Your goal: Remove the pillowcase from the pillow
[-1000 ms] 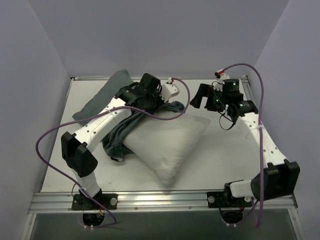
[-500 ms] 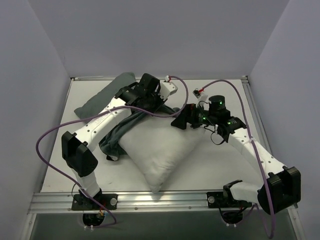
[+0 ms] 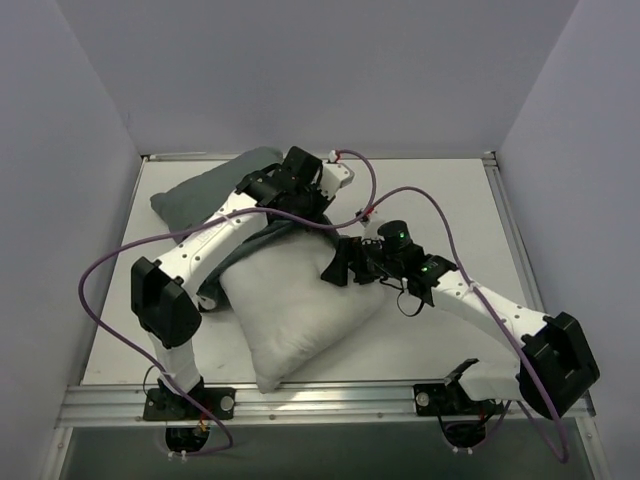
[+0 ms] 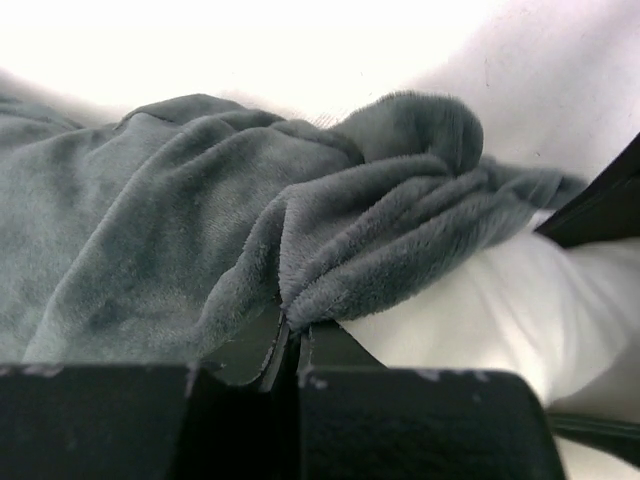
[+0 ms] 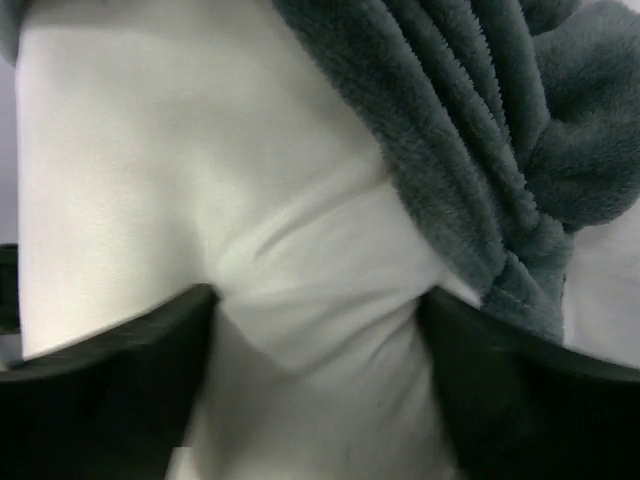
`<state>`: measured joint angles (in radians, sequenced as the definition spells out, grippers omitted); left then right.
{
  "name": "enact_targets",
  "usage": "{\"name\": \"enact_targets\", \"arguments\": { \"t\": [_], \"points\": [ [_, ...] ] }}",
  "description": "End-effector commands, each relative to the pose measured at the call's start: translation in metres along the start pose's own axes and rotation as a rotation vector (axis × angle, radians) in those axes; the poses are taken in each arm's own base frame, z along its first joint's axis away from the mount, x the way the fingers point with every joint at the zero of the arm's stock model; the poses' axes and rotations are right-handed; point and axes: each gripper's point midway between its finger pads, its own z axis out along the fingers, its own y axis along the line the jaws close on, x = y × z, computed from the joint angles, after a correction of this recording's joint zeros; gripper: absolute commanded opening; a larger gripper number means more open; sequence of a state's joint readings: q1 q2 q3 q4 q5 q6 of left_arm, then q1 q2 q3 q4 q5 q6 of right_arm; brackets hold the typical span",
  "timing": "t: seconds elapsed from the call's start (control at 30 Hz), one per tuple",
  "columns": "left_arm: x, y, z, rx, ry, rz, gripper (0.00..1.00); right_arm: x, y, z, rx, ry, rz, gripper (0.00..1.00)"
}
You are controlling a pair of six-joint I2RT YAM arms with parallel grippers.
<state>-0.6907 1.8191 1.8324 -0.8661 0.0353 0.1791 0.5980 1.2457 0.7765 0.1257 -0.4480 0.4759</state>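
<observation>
The pillow [image 3: 300, 315] is laid across the middle of the table [image 3: 400, 345], with one corner reaching the near edge. Its far end is covered by the pillowcase [image 3: 200, 190], grey side out. The pillowcase is bunched along the pillow's left side and stretched toward the far-left corner of the table. How much of the pillow sits inside the cover cannot be told, as that part is hidden under the left arm [image 3: 215, 238].

In the left wrist view the left jaws are seen almost closed, with a thick fold of pillowcase [image 4: 200, 220] pinched between them. Their tips are buried in the plush and only partly made out. A strip of pillow [image 4: 500, 300] is seen beyond the fold, washed out by glare.

The right jaws are set at the pillow's far-right end, near the table's middle. In the right wrist view they are held moderately apart, with a ridge of pillow [image 5: 300, 300] squeezed between them. They are dark and blurred. A rolled edge of pillowcase [image 5: 480, 130] lies just beside the grip, touching the pillow. From above, the left jaws are mostly hidden by the wrist, while the right jaws are in plain view.
</observation>
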Motion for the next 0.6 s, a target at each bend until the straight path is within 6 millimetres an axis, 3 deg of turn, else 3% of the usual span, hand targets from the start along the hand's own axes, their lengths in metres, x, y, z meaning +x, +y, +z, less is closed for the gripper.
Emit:
{"name": "enact_targets", "arguments": {
  "t": [0.0,0.07,0.1,0.17,0.2,0.27,0.3,0.33,0.37,0.43,0.5,0.57],
  "points": [
    [-0.033,0.013,-0.008,-0.028,-0.113,-0.066,0.02,0.01,-0.001,0.018,0.031,-0.004,0.019,0.69],
    [-0.034,0.026,-0.008,-0.065,-0.112,-0.093,0.02,0.012,-0.009,0.02,0.073,0.021,0.023,0.33],
    [-0.037,0.033,-0.005,-0.078,-0.114,-0.113,0.02,0.011,-0.009,0.019,0.079,0.024,0.017,0.0],
    [-0.032,0.066,-0.003,-0.165,-0.095,-0.165,0.02,0.003,-0.002,0.012,0.08,0.02,0.002,0.0],
    [-0.027,0.081,0.007,-0.201,-0.07,-0.188,0.02,-0.001,0.0,0.009,0.083,0.011,-0.013,0.0],
    [-0.025,0.135,-0.001,-0.352,-0.074,-0.245,0.02,-0.009,0.007,-0.005,0.087,-0.003,-0.03,0.0],
    [-0.017,0.154,0.009,-0.389,-0.049,-0.276,0.02,-0.015,0.012,-0.012,0.087,-0.013,-0.046,0.0],
    [-0.021,0.175,-0.001,-0.431,-0.066,-0.306,0.02,-0.018,0.018,-0.026,0.08,-0.022,-0.056,0.0],
    [-0.004,0.209,0.002,-0.492,-0.033,-0.353,0.02,-0.02,0.023,-0.033,0.072,-0.031,-0.065,0.0],
    [0.0,0.243,-0.012,-0.565,-0.037,-0.39,0.02,-0.024,0.031,-0.056,0.069,-0.052,-0.082,0.0],
    [0.025,0.283,-0.019,-0.634,-0.004,-0.441,0.02,-0.026,0.021,-0.071,0.121,-0.075,-0.086,0.0],
    [0.035,0.304,-0.028,-0.664,-0.005,-0.47,0.02,-0.02,0.006,-0.09,0.177,-0.081,-0.09,0.0]
  ]
}}
